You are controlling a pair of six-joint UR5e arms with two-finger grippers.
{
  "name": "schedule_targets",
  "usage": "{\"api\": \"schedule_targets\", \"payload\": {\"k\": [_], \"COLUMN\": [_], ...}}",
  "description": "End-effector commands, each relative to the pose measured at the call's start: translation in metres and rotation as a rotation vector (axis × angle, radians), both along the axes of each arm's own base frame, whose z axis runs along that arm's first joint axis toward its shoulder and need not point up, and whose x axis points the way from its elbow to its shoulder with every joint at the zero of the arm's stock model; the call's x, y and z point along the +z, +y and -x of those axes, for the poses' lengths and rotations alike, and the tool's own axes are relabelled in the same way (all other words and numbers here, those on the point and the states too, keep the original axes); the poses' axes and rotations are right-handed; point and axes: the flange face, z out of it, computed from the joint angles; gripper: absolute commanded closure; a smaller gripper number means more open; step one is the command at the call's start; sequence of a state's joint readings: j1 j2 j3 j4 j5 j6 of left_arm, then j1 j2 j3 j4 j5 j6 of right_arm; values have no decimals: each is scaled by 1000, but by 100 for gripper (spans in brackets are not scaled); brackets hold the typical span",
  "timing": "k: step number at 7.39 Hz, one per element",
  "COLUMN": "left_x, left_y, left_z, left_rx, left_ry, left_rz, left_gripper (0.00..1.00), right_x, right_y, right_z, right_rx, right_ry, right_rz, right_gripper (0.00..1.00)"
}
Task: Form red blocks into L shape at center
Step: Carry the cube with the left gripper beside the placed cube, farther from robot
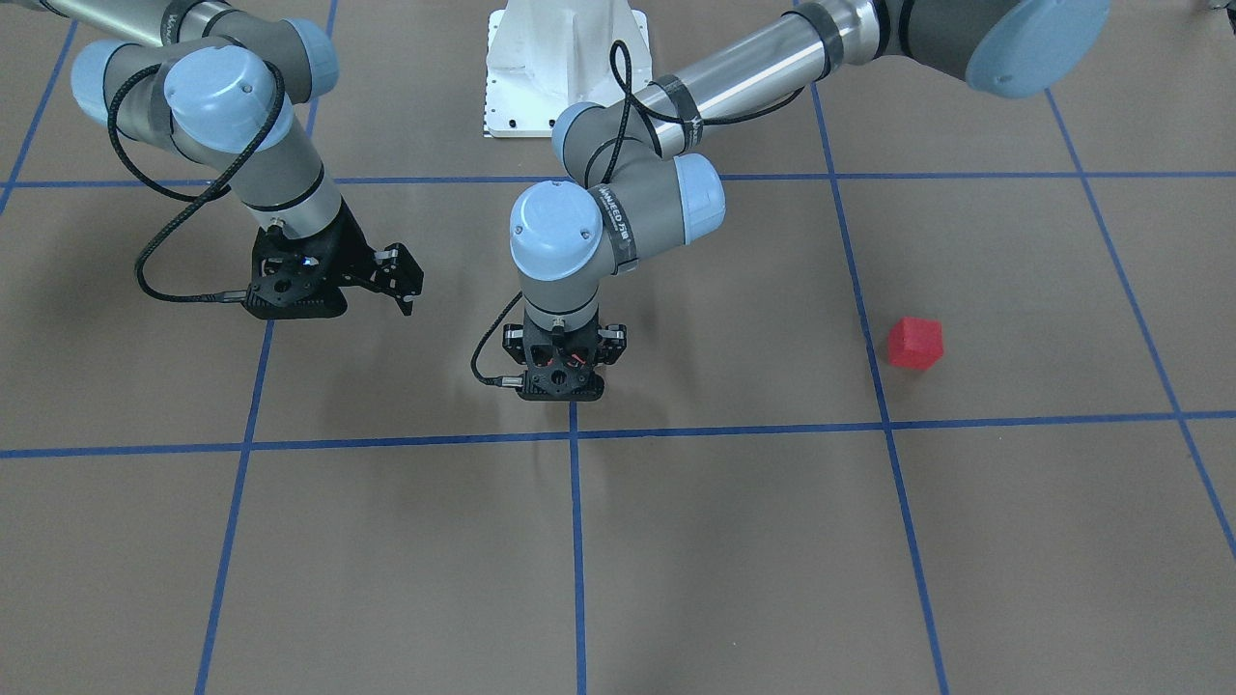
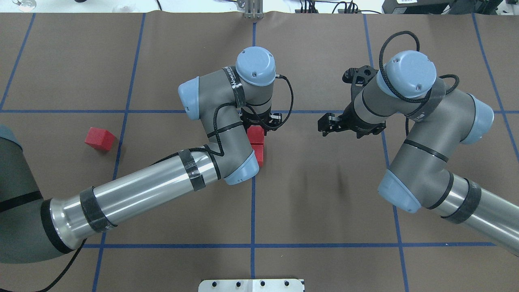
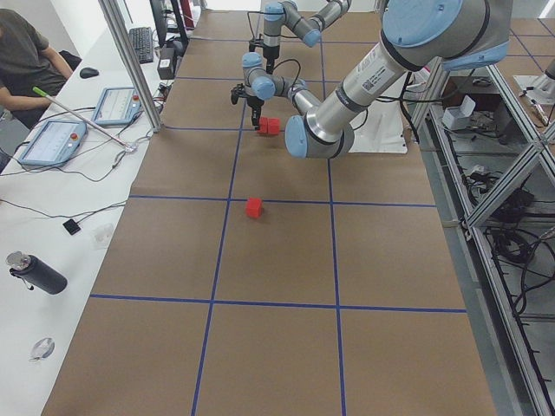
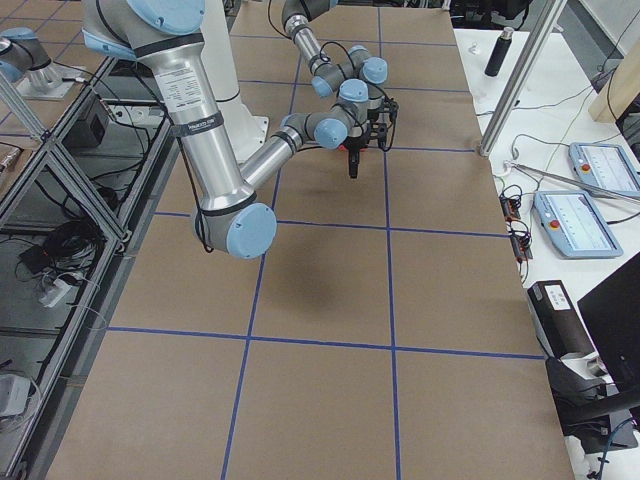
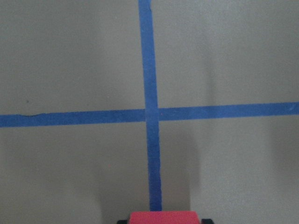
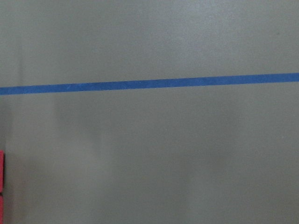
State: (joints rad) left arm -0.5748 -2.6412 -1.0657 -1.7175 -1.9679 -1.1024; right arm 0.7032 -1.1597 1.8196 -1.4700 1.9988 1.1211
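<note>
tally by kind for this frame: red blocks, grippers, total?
red blocks: 3, one alone, two together
grippers: 2, left gripper, right gripper
total: 5

Brown table [image 2: 324, 182] with blue tape grid [image 2: 324, 245]. Two red blocks [image 2: 256, 136] touch at the middle line [image 2: 253, 211]; third block [image 2: 99, 138] lies well apart.
</note>
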Motion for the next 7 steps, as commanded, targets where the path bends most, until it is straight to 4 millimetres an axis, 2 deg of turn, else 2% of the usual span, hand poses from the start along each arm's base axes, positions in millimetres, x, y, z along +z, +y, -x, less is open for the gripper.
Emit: {"api": "schedule_targets", "payload": {"k": [1, 7], "left_x": [1, 9], "left_y": [3, 6], "left_z": [-2, 0], "left_rx": [4, -3], "left_ry": [0, -3], "left_rz": [1, 11], "left_gripper": [100, 100], "right_x": [1, 1], "right_y": [0, 0], "right_z": [1, 1], "right_rx": [0, 0], "right_ry": [1, 1], "right_rz": [1, 1], "right_gripper": [0, 0]}}
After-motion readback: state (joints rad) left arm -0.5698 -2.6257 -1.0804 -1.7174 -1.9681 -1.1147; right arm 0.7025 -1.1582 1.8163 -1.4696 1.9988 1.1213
